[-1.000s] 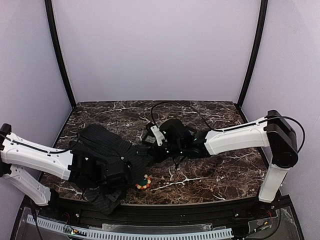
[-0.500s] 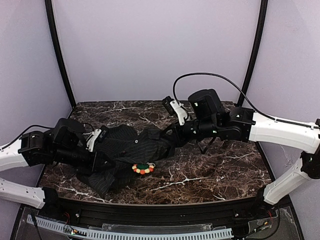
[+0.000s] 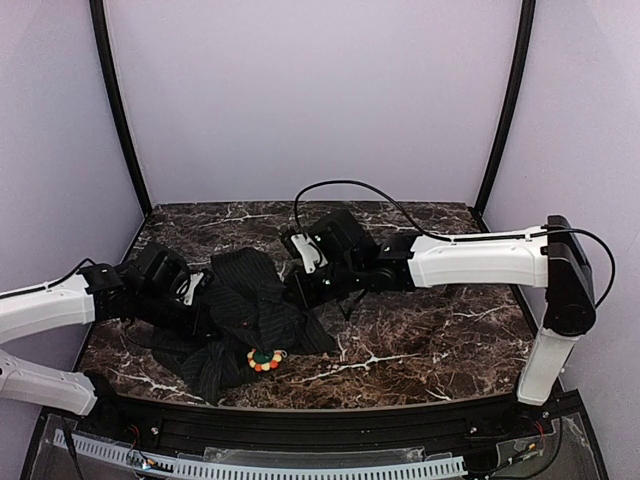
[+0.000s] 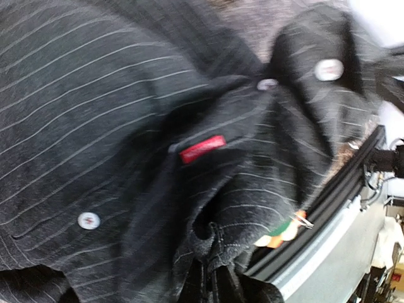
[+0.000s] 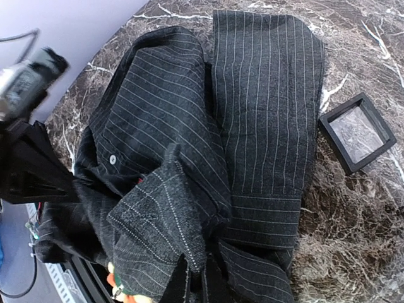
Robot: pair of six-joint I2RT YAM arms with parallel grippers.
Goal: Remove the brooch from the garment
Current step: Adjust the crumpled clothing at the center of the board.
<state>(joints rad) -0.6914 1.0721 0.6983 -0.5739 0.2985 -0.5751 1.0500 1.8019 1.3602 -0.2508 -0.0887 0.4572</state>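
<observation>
You are not seeing any words or numbers that you can read. A small red tag [image 4: 202,149] is sitting on the garment [image 4: 95,95], near the middle of the left wrist picture. It is looking blurry, so you cannot tell if anything is written on it.

Open ground: bare marble table [image 3: 440,345] right of centre and toward the near right corner, plus a strip along the back wall. Obstructions: garment [image 3: 250,305] heaped left of centre; left arm [image 3: 50,305] and right arm [image 3: 470,262] reaching in from either side, both ending at the heap; cable [image 3: 340,184] looping above the right wrist; black box [image 5: 356,131] just beside the cloth. Brooch [image 3: 263,358] at the heap's near edge, close to the front rail [image 3: 330,418], uncovered from above and from the near right.
</observation>
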